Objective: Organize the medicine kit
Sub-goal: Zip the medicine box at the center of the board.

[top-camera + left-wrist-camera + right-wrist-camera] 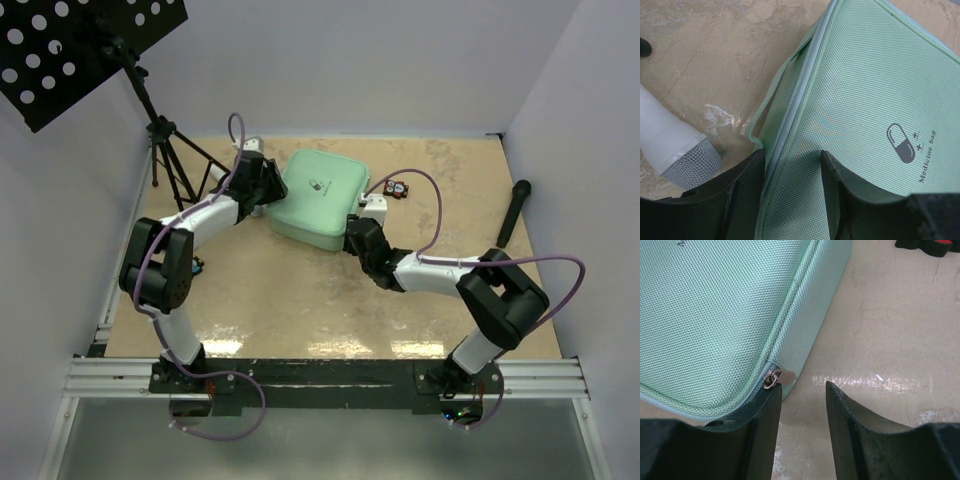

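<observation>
So the mint-green medicine kit [320,197] sits on the bench [300,300] out toward 12 o'clock from the middle, lid up and zipped shut as far as I can see, with the little pill logo [901,143] showing on top.

The left fingers [742,200] are at the kit's 9 o'clock side, one down along the side wall by the zip seam, the other over the lid. They're partway apart with the edge between them, and I honestly can't tell if they're pinching it or just sitting there. The kit's carry strap [771,100] loops out right ahead of them.

The right fingers [760,435] are at the 5 o'clock corner, parted with bare bench showing in the gap and holding nothing. The silver zip pull [772,379] is right at the tip of one of them.

Other stuff: a white-and-grey mic-looking cylinder [675,150] lies just off the kit's 9 o'clock side, a small black-and-red gadget [395,188] is close by at its 3 o'clock, and a black stick [512,210] is well off toward the wall at 3.
</observation>
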Robot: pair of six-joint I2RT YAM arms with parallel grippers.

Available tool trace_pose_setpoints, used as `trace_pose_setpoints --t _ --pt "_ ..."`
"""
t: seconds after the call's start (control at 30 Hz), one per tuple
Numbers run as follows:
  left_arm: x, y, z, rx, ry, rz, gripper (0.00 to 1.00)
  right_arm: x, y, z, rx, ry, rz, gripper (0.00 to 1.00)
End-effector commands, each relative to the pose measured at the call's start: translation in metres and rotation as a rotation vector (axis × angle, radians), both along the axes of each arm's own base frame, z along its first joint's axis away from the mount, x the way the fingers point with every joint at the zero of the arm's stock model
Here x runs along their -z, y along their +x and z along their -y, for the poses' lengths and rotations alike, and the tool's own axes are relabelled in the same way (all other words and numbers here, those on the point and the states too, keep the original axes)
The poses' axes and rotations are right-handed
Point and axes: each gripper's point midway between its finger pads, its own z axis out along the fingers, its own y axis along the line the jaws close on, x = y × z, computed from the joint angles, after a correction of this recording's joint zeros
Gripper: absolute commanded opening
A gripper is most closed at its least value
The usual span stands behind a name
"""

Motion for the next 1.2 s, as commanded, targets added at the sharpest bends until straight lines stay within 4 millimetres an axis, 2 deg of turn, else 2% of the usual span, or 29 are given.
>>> trace_pose_setpoints --t 0.0,0.27,0.73,0.87,1.17 --pt "-0.003 0.009 0.005 0.026 -0.001 0.019 0.52 -0.045 0.023 -0.012 0.038 0.096 0.148 0.45" --pt "-0.002 0.01 0.005 0.036 0.01 0.022 0.52 -0.057 0.024 -0.012 0.043 0.133 0.2 0.4" --pt "0.0 0.01 0.006 0.052 0.019 0.027 0.5 -0.042 0.034 -0.017 0.061 0.115 0.182 0.27" --pt "-0.002 0.011 0.006 0.053 0.022 0.032 0.5 -0.045 0.028 -0.016 0.054 0.131 0.17 0.27" --pt "-0.006 0.015 0.005 0.051 0.026 0.043 0.5 -0.063 0.014 -0.007 0.002 0.214 0.15 0.38"
